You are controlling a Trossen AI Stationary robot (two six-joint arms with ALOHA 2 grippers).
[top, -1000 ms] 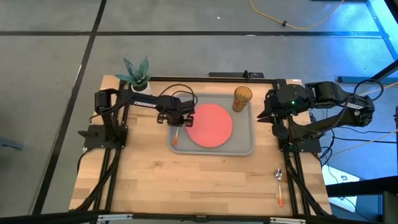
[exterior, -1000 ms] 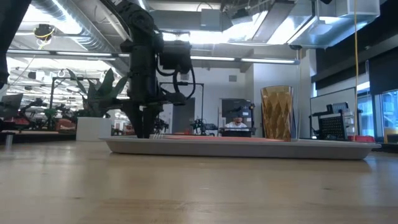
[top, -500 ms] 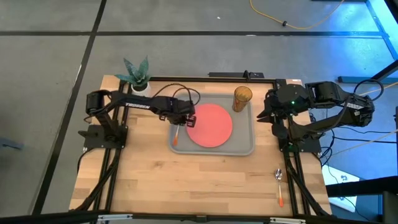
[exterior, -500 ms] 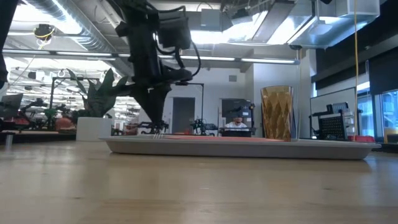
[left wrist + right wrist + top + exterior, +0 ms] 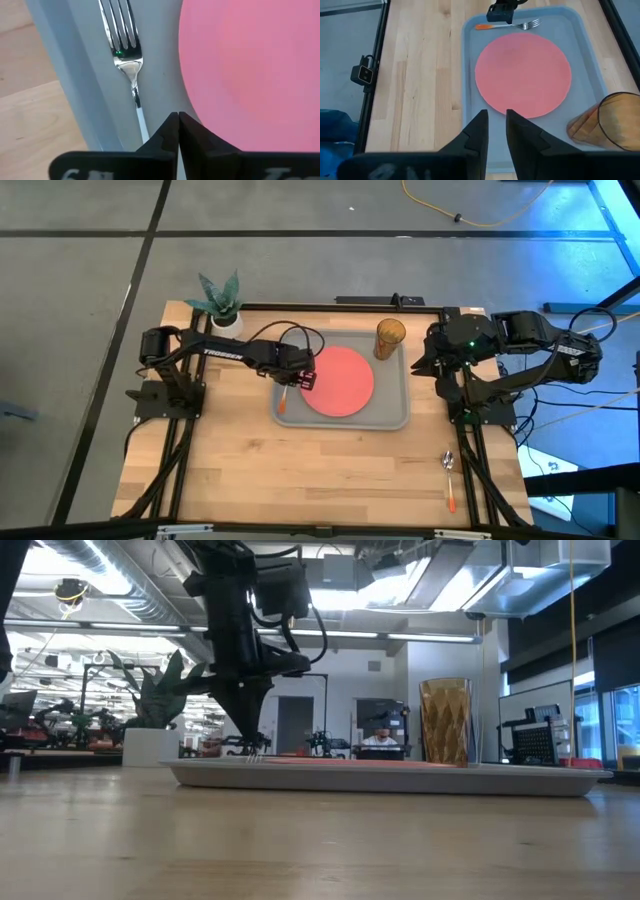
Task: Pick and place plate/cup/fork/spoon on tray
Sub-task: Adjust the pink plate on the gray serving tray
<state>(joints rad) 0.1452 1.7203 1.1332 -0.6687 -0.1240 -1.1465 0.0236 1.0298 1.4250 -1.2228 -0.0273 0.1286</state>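
The grey tray (image 5: 392,406) holds the coral-red plate (image 5: 340,380), the amber cup (image 5: 389,338) upright at its far right corner, and the fork (image 5: 283,396). The fork lies flat along the tray's left side, its tines (image 5: 119,25) toward the far edge. My left gripper (image 5: 300,376) is shut and empty. It stands low over the tray between the fork's handle (image 5: 142,120) and the plate's left rim (image 5: 200,95). My right gripper (image 5: 424,361) waits off the tray's right edge, slightly open and empty. The spoon (image 5: 450,480) lies on the table at the near right.
A white pot with a green plant (image 5: 222,305) stands at the table's far left corner. Bare wood runs along the table's near side and to the left of the tray (image 5: 230,450). The arm bases stand at the left and right edges.
My left gripper has moved a little toward the table's right edge, from over the fork toward the plate's left rim, and has tipped from upright to slanting. The fork, plate and cup have stayed where they were on the tray.
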